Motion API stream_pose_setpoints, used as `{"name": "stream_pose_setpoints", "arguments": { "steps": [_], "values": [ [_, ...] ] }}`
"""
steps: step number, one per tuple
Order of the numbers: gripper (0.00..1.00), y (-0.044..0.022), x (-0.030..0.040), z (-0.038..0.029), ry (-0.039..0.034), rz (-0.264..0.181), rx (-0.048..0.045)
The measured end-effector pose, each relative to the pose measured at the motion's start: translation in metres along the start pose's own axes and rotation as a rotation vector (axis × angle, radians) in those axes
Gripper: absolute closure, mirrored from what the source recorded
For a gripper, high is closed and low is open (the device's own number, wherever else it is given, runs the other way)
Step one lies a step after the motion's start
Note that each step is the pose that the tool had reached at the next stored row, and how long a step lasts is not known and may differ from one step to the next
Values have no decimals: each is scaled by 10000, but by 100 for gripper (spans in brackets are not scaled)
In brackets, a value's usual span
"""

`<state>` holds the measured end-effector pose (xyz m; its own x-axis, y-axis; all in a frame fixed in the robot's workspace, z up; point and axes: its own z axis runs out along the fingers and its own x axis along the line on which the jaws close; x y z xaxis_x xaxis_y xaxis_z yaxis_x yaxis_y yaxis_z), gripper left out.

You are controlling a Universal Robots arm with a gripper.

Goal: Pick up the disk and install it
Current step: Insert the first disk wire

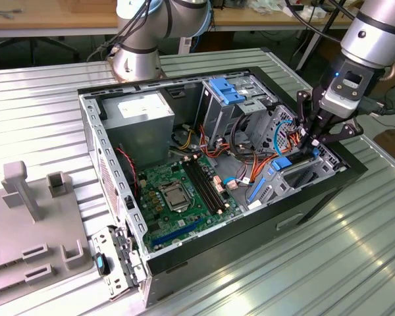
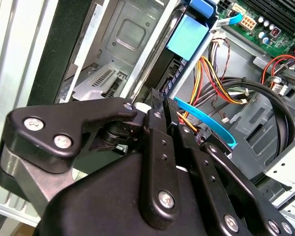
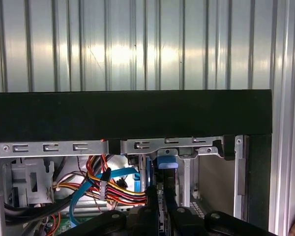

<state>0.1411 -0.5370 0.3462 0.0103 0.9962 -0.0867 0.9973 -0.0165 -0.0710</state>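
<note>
The disk point(image 1: 301, 172), dark-faced with bright blue rails, sits tilted in the bay at the open computer case's corner on the exterior view's right. My gripper point(image 1: 309, 143) comes down on it from above, its black fingers drawn close together on the disk's thin edge. In the second wrist view the disk point(image 2: 187, 37) runs edge-on from its blue rail end down into the gripper point(image 2: 163, 105). In the first wrist view the disk's blue end point(image 3: 166, 161) stands just beyond the gripper point(image 3: 161, 196), under the case's metal frame rail point(image 3: 49, 147).
The case point(image 1: 184, 257) lies open on a ribbed metal table. Inside are a grey power-supply box point(image 1: 141, 115), a metal drive cage with blue tabs point(image 1: 227, 92), the green motherboard point(image 1: 178, 191) and loose cables point(image 1: 250, 161). A grey fixture point(image 1: 26, 217) stands on the exterior view's left.
</note>
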Motion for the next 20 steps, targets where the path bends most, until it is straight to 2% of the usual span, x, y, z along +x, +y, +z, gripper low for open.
{"name": "stream_pose_setpoints", "arguments": {
  "steps": [12,20],
  "values": [
    [84,0,3,36,8,-1,0],
    [84,-3,0,5,21,-1,1]
  ]
}}
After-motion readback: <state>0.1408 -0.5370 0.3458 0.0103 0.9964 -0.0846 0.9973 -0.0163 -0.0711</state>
